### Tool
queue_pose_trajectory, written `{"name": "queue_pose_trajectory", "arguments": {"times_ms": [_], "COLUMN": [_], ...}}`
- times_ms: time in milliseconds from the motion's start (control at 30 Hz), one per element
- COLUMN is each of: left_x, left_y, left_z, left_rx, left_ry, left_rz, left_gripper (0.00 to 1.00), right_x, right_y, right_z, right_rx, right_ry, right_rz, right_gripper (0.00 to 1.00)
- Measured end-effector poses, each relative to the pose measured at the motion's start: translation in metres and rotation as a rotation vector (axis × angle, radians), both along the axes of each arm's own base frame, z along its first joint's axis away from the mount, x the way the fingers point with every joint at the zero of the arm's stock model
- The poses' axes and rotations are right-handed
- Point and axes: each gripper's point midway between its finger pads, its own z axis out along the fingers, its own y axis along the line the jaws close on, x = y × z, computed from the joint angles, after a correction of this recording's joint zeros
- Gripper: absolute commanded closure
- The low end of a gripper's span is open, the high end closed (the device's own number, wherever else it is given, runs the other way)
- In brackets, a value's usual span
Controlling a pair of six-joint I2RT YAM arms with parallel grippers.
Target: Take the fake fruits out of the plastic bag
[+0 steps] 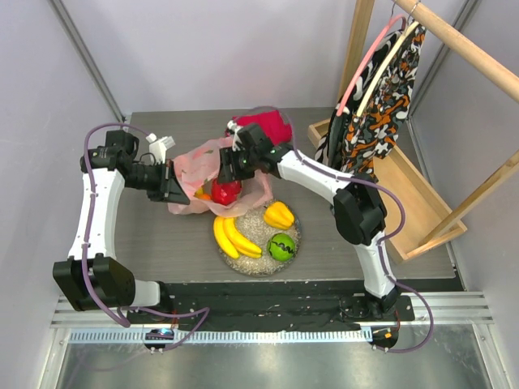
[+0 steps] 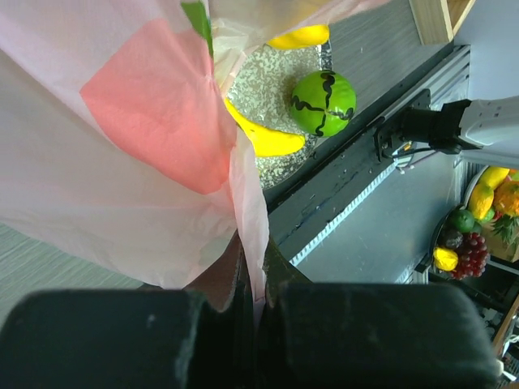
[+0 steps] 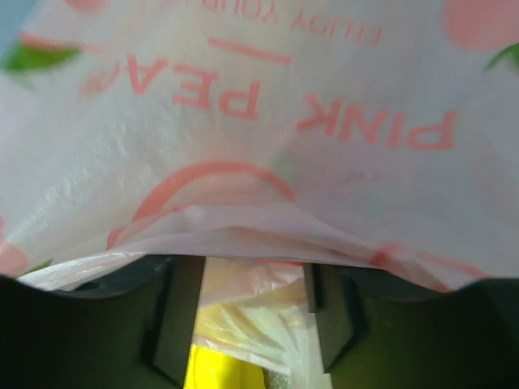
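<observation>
The pale pink plastic bag (image 1: 199,166) lies crumpled left of a glittery plate (image 1: 258,261). My left gripper (image 1: 174,185) is shut on the bag's edge, with the film (image 2: 122,162) pinched between its jaws (image 2: 261,279). My right gripper (image 1: 229,166) hangs over the bag's mouth, open, with bag film (image 3: 268,121) draped across its fingers (image 3: 174,316). A red fruit (image 1: 227,191) and an orange one (image 1: 203,194) sit in the bag's mouth. Bananas (image 1: 233,237), a yellow pepper-like piece (image 1: 279,215) and a small toy watermelon (image 1: 281,245) rest on the plate.
A folded red cloth (image 1: 268,126) lies behind the bag. At the right stands a wooden rack (image 1: 409,198) with a patterned garment (image 1: 381,97) on a hanger. The arms' base rail (image 1: 268,308) runs along the near edge.
</observation>
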Motion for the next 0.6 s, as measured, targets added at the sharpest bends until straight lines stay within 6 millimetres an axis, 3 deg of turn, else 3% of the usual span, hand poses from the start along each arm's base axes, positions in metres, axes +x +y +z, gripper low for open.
{"name": "queue_pose_trajectory", "arguments": {"times_ms": [133, 300, 600], "left_x": [0.000, 0.000, 0.000], "left_y": [-0.001, -0.003, -0.004], "left_z": [0.001, 0.003, 0.003], "left_rx": [-0.011, -0.024, -0.026], "left_ry": [-0.011, -0.015, -0.017], "left_rz": [-0.012, -0.019, -0.022], "left_gripper": [0.99, 0.99, 0.99], "right_x": [0.031, 0.043, 0.033], "right_y": [-0.003, -0.008, -0.007], "right_z": [0.030, 0.031, -0.009], "right_rx": [0.038, 0.042, -0.007], "right_ry": [-0.069, -0.065, 0.041], "right_rz": [-0.071, -0.118, -0.139], "right_gripper": [0.02, 0.00, 0.00]}}
